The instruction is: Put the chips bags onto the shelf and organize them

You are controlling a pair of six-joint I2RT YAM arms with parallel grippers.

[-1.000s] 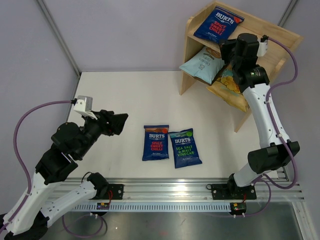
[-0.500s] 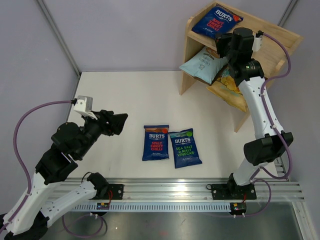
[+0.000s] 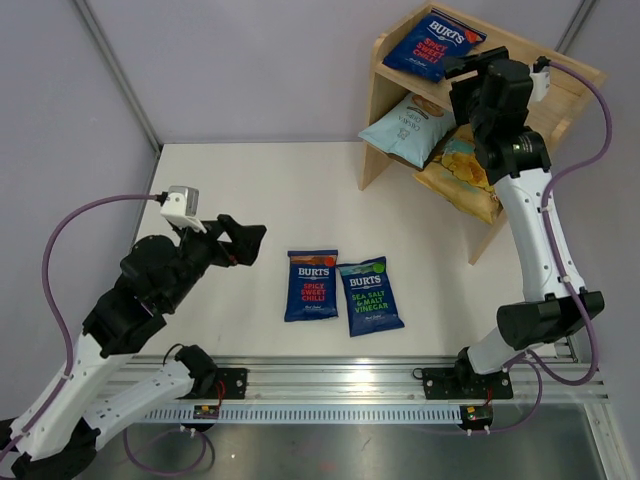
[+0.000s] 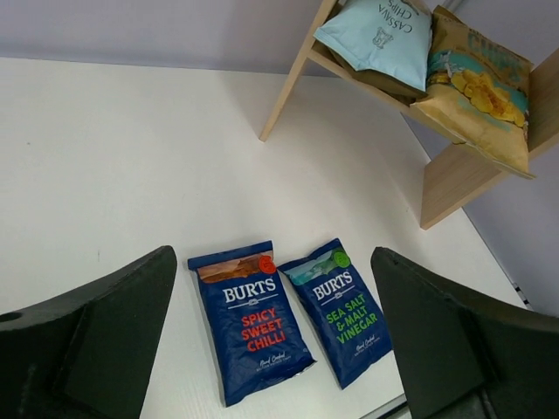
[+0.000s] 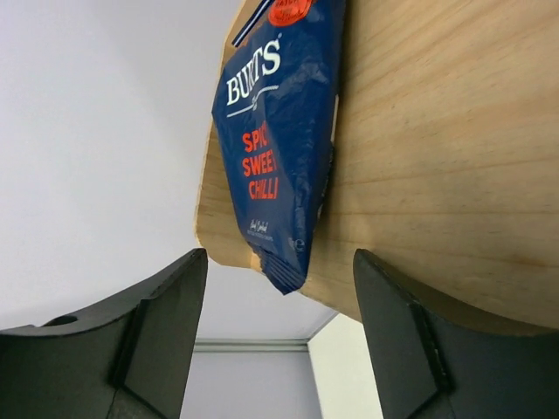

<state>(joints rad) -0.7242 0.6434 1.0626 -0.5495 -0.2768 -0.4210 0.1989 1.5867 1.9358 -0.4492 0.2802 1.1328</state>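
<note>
**Item 1: shelf** [image 3: 374, 110]. Light wood, two tiers, at the far right of the surface [image 3: 250, 180].

**Item 2: top-tier bag** [image 3: 435, 44]. Dark blue, reads "BURTS / SPICY SWEET CHILLI" in red. It lies flat at the left of the upper board, its lower corner overhanging the edge. This appears to leave room beside it for two more bags.

**Item 3: pale-blue bag** [image 4: 377, 35]. On the lower tier at the left, leaning outward. The lettering is only partly legible and seems to read "Cassava Chips".

**Item 4: yellow-and-teal bag** [image 4: 476, 83]. On the lower tier, touching Item 3 and sloping forward over the board's edge. The print is too blurred to read.

**Items 5 and 6: still unshelved.** The red-lettered Burts bag [image 3: 311, 284] reads "SPICY SWEET CHILLI". The green-lettered Burts bag [image 3: 370, 295] reads "SEA SALT & MALT VINEGAR". They lie flat side by side on the surface, labels up.

**Right hand** [image 5: 279, 262]. Fingers spread and empty, next to Item 2.

**Left hand** [image 4: 272, 253]. Fingers spread and empty, aimed at Items 5 and 6, probably the next pick.
</note>
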